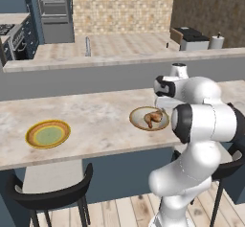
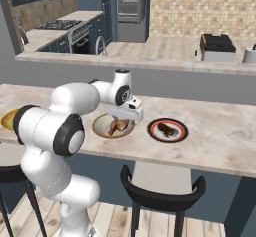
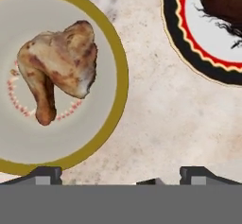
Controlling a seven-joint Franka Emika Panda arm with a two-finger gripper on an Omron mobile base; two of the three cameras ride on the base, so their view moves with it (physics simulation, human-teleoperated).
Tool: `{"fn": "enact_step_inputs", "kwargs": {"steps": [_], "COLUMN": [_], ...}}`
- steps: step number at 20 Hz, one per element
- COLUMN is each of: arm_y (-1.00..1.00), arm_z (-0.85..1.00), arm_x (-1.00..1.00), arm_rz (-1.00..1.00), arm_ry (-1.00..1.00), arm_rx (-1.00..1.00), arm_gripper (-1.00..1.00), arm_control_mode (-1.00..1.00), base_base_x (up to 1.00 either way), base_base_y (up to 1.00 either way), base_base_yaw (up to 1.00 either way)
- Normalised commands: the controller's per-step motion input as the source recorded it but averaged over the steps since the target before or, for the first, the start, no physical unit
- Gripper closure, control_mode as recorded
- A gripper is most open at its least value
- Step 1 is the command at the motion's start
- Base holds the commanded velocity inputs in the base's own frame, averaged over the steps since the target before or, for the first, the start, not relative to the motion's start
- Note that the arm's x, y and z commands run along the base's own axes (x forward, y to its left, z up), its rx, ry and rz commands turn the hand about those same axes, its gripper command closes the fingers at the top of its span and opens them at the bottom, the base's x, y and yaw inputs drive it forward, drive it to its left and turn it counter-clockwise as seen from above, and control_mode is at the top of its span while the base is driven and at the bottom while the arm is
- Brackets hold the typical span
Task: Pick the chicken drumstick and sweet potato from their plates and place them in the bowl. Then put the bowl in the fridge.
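In the left base view the chicken drumstick lies on a beige, brown-rimmed plate on the table, just beside the arm; a yellow-rimmed dish with a green centre sits well to the left. In the right base view the pincer hangs over the table between that plate and a black-rimmed plate bearing the sweet potato. In the hand view the pincer's tips stand wide apart and hold nothing, over bare table between the two plates.

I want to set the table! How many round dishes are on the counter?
3: a yellow-rimmed dish far left, a gold-rimmed dish holding the chicken drumstick, a black-rimmed plate holding the sweet potato.
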Motion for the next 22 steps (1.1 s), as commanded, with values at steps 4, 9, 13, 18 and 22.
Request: {"fn": "enact_step_inputs", "kwargs": {"steps": [4,9,13,18,22], "arm_y": [-0.54,-0.57,-0.48,-0.38,-0.34], "arm_z": [0.10,0.04,0.00,0.00,0.00], "arm_x": [-0.22,-0.17,-0.05,0.00,0.06], "arm_rz": [0.30,0.28,0.26,0.30,0.29], "arm_ry": [0.00,0.00,0.00,-0.02,0.00], "arm_rx": [0.02,0.00,0.00,0.00,0.00], "arm_gripper": [-1.00,-1.00,-1.00,-1.00,-1.00], "arm_control_mode": [-1.00,-1.00,-1.00,-1.00,-1.00], "base_base_x": [0.00,0.00,0.00,0.00,0.00], "base_base_y": [0.00,0.00,0.00,0.00,0.00], "base_base_yaw": [0.00,0.00,0.00,0.00,0.00]}}
